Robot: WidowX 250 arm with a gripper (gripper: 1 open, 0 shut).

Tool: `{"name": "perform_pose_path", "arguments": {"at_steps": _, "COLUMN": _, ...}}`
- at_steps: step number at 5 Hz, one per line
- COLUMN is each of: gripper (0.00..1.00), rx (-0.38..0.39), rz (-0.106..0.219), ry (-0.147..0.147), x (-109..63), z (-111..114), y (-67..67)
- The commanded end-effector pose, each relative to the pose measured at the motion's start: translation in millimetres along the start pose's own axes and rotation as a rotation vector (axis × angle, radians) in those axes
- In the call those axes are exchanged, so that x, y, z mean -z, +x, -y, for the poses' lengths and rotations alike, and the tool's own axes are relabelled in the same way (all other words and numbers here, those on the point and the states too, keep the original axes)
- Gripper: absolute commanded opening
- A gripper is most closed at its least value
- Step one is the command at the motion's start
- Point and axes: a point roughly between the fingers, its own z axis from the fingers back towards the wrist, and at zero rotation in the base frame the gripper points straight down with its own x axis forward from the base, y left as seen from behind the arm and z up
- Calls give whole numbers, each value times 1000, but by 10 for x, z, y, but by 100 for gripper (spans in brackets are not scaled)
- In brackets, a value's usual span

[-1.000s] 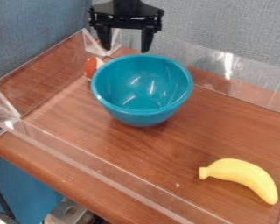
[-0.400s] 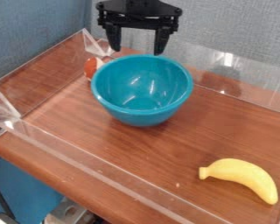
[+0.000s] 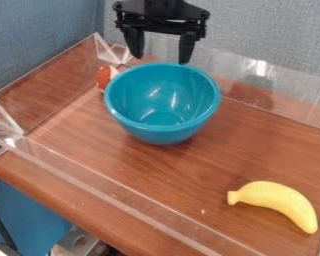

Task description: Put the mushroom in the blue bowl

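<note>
While the gripper (image 3: 162,42) drifts right, jaws spread and empty.
Mushroom (image 3: 104,73) sits untouched at blue bowl's (image 3: 163,100) ten o'clock; pickup not begun.

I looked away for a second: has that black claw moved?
Yes. The gripper, open, has shifted right along the blue bowl's far rim, away from the mushroom.

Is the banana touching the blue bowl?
Apart. The camera view shows the banana lying near the front right corner, with a wide stretch of bare wooden table between it and the blue bowl.
</note>
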Motion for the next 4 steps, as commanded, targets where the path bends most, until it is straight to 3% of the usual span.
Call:
{"name": "perform_pose_path", "arguments": {"at_steps": 1, "gripper": 100, "rx": -29, "rz": 56, "ry": -6, "x": -332, "z": -52, "y": 94}}
{"name": "perform_pose_path", "arguments": {"at_steps": 4, "gripper": 100, "rx": -78, "rz": 62, "ry": -5, "x": -420, "z": -101, "y": 64}}
